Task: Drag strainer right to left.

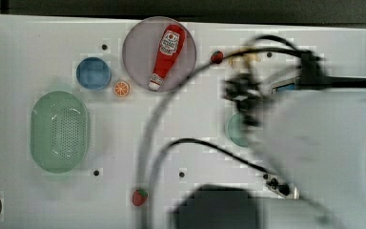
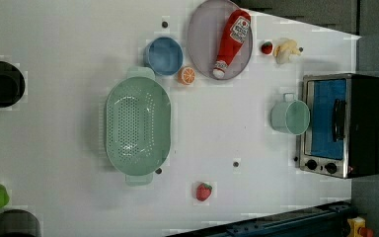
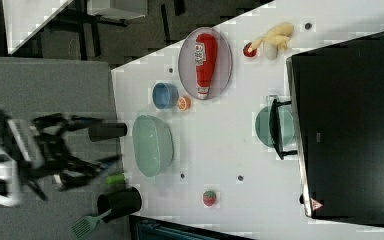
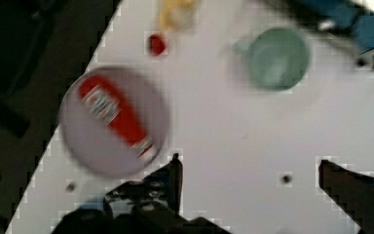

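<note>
In the top view the strainer [image 1: 60, 131] lies flat on the white worktop [image 1: 190, 119] toward the top view's left, free of any grip, with the blue bowl [image 1: 93, 73] just above it, the orange slice [image 1: 121, 88] beside that, and the grey plate [image 1: 143, 47] carrying the ketchup bottle [image 1: 167, 56] further right. A toy strawberry [image 1: 139, 196] sits near the lower edge, and the mint cup [image 1: 237, 130] is well apart to the right, half hidden under the blurred arm. In the wrist view the gripper [image 4: 250, 171] hangs above bare worktop, its fingers [image 4: 173, 178] spread wide and pinching nothing.
</note>
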